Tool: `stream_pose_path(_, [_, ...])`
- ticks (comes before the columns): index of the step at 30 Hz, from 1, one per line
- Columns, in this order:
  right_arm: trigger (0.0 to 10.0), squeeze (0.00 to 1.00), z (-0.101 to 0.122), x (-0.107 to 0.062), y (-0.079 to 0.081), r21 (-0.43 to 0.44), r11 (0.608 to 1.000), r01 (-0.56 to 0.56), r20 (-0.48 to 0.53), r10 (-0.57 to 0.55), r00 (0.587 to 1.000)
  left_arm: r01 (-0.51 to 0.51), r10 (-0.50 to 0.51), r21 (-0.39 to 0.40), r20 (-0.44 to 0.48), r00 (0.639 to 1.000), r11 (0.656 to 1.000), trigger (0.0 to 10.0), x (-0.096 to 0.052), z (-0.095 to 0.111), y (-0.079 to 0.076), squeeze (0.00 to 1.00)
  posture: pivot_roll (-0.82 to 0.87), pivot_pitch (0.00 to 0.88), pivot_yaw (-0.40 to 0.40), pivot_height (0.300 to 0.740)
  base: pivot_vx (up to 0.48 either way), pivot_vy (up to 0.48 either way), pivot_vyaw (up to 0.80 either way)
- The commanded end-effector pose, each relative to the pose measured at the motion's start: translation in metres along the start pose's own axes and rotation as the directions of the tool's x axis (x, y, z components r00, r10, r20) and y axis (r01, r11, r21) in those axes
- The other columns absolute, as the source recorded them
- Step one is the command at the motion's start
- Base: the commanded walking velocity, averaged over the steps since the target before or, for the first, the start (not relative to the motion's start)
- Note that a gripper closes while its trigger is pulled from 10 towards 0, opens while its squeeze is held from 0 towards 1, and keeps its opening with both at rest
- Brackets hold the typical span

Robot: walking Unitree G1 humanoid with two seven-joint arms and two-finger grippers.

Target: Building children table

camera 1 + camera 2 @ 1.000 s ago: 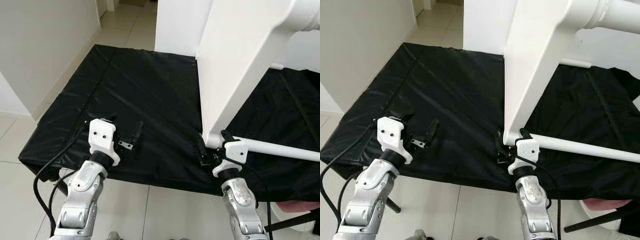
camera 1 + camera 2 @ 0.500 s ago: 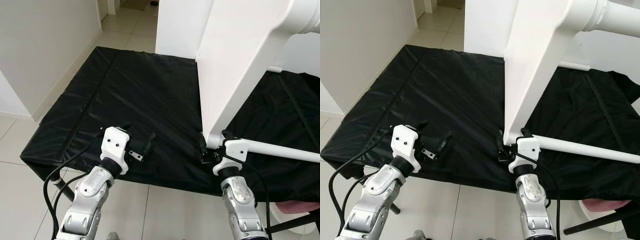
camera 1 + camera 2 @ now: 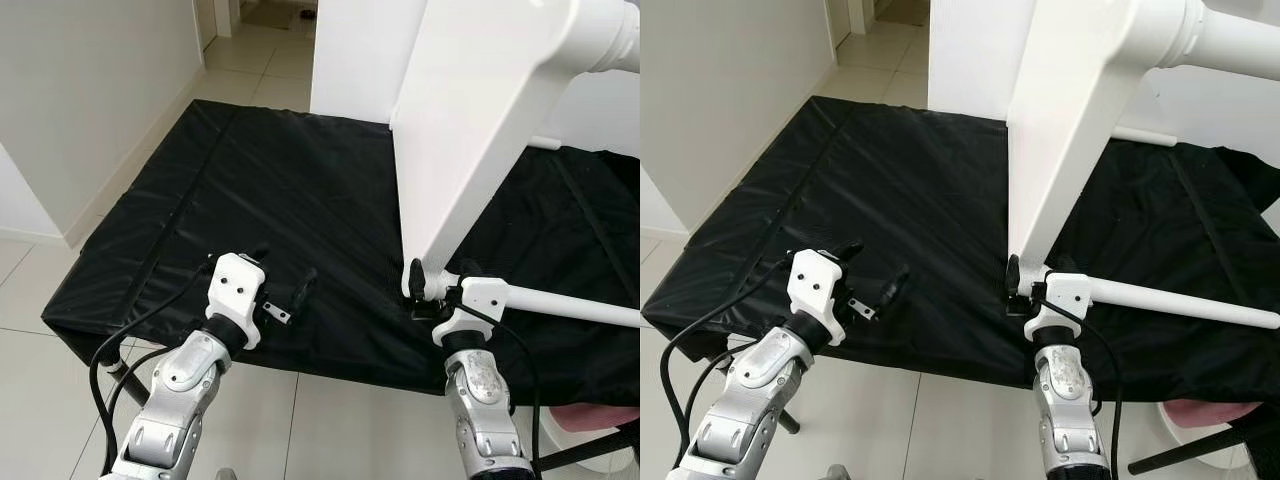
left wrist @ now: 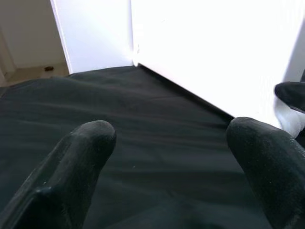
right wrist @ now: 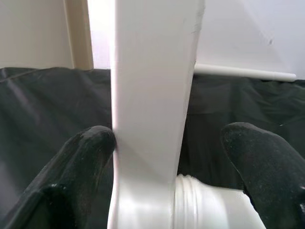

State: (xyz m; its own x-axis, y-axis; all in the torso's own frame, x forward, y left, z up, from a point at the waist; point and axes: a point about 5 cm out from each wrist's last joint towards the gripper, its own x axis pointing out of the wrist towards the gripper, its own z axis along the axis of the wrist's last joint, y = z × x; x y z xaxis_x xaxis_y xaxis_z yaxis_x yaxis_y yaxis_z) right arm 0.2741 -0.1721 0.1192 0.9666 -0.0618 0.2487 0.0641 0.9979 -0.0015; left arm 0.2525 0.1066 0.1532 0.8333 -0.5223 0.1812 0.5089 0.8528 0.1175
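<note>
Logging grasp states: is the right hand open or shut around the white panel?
Open. In the right wrist view the right hand straddles the white panel with a gap beside one finger.

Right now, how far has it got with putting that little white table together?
Partly done, it seems: three round white legs already join the white tabletop panel, standing on edge on the black mat. The right gripper, open, straddles the panel's lower corner; the left gripper hovers open over the mat. A fourth leg isn't visible.

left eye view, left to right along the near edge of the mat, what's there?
Left gripper over the black padded mat → right gripper at the upright white table panel's lower corner → white round table leg.
</note>
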Motion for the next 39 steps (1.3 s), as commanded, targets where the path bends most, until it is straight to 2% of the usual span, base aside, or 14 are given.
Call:
stream_pose_path(1, [10.0,0.02,-0.001,0.002,-0.001,0.009,1.0,0.021,0.003,-0.021,1.0,0.099,-0.099,-0.003,0.0,0.995,0.995,10.0,0.002,0.0,-0.006,0.0,0.03,0.002,-0.035,0.74,0.0,0.0,0.0])
stream_pose_path(3, [10.0,0.01,-0.002,0.008,0.0,0.018,0.999,0.038,0.007,-0.038,0.999,0.098,-0.098,-0.004,0.004,0.995,0.995,10.0,0.003,0.001,-0.007,0.0,0.03,0.006,-0.038,0.74,0.0,0.0,0.0])
stream_pose_path(12, [10.0,0.01,-0.006,0.019,0.003,0.03,0.998,0.056,-0.004,-0.055,0.998,0.083,-0.083,-0.01,0.016,0.996,0.996,10.0,0.004,0.004,-0.007,0.0,0.04,0.011,-0.044,0.74,0.0,0.0,0.0])
stream_pose_path(13, [10.0,0.01,-0.01,0.026,0.005,0.037,0.997,0.062,-0.012,-0.062,0.998,0.08,-0.08,-0.01,0.018,0.997,0.997,10.0,0.005,0.004,-0.007,0.0,0.04,0.023,-0.041,0.74,0.0,0.0,0.0])
stream_pose_path(24, [10.0,0.01,-0.013,0.047,0.013,0.086,0.992,0.09,-0.031,-0.088,0.996,0.085,-0.085,0.001,0.032,0.996,0.996,10.0,0.009,0.009,-0.006,0.0,0.05,0.048,-0.031,0.74,0.0,0.0,0.0])
stream_pose_path(31, [10.0,0.0,-0.013,0.061,0.019,0.064,0.997,0.053,-0.03,-0.051,0.998,0.071,-0.071,-0.001,0.043,0.997,0.997,10.0,0.01,0.014,-0.004,0.0,0.06,0.093,-0.015,0.74,0.0,0.0,0.0])
stream_pose_path(39, [10.0,0.0,-0.012,0.069,0.023,0.061,0.998,0.033,-0.026,-0.032,0.999,0.069,-0.069,0.001,0.048,0.996,0.998,10.0,0.009,0.019,-0.003,0.0,0.06,0.115,-0.008,0.74,0.0,0.0,0.0])
